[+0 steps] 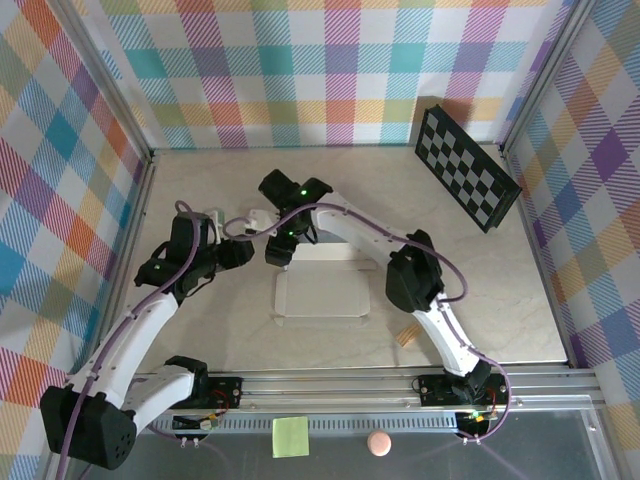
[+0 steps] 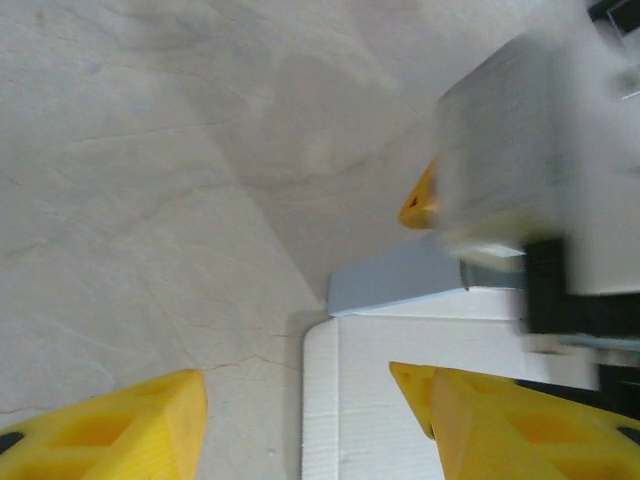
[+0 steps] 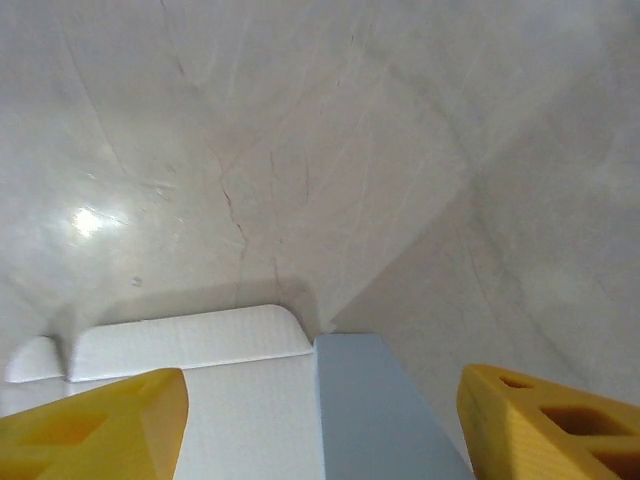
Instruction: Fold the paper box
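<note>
Left pincer (image 2: 298, 388) and right pincer (image 3: 322, 388) both gaped empty by the far edge of the paper box (image 1: 320, 296), which lay mid-worktop (image 1: 500, 300), one grey flap raised.

Nothing readable anywhere as far as I can see, no text, labels or numbers. Closest to a sign is the black-and-white checkerboard panel (image 1: 468, 165) at the back right, just plain squares. The small yellow-green sticky note (image 1: 290, 436) looks blank.
</note>
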Robot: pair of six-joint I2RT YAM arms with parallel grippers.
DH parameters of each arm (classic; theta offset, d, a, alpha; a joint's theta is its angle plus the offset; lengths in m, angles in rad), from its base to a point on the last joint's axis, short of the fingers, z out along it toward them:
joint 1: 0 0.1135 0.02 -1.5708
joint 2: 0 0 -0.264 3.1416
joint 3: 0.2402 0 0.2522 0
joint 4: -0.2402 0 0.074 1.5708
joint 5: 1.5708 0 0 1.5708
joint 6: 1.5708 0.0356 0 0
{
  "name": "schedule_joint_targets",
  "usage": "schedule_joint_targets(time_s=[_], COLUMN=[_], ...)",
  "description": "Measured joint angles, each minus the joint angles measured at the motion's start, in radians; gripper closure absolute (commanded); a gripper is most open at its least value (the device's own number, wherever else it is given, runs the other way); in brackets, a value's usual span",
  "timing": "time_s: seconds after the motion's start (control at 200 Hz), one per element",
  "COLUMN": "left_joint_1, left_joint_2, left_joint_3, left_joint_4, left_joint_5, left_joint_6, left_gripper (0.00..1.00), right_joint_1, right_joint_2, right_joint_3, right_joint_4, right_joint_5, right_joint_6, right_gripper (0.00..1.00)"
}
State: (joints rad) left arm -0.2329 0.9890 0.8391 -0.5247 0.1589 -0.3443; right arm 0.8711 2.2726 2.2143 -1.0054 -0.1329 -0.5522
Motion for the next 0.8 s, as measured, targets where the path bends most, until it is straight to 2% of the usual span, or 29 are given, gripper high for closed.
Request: schedule_joint_targets(time_s=[0.235, 0.41, 0.6, 0.8], left_joint_1=[-0.009, -0.063, -0.115, -0.127], left_joint_2=[0.067, 0.192, 0.342, 0.468], left_joint_3=[0.016, 0.08, 0.169, 0.229], left_joint_4=[0.04, 0.084, 0.114, 0.118], left_joint_5=[0.078, 0.095, 0.095, 0.101], left_joint_6=[-0.017, -0.035, -0.034, -0.033], left_gripper=[0.45, 0.45, 0.5, 0.58], right_joint_1=[-0.087, -0.174, -0.248, -0.319], right_joint_2=[-0.303, -0.501, -0.65, -0.772], right_joint_3=[-0.254, -0.513, -0.733, -0.861], right_joint_4=[0.129, 0.264, 0.34, 0.373], right_joint_5=[-0.052, -0.043, -0.009, 0.015], right_joint_6=[0.177, 0.362, 0.581, 0.763], right_gripper=[0.3, 0.32, 0.39, 0.39])
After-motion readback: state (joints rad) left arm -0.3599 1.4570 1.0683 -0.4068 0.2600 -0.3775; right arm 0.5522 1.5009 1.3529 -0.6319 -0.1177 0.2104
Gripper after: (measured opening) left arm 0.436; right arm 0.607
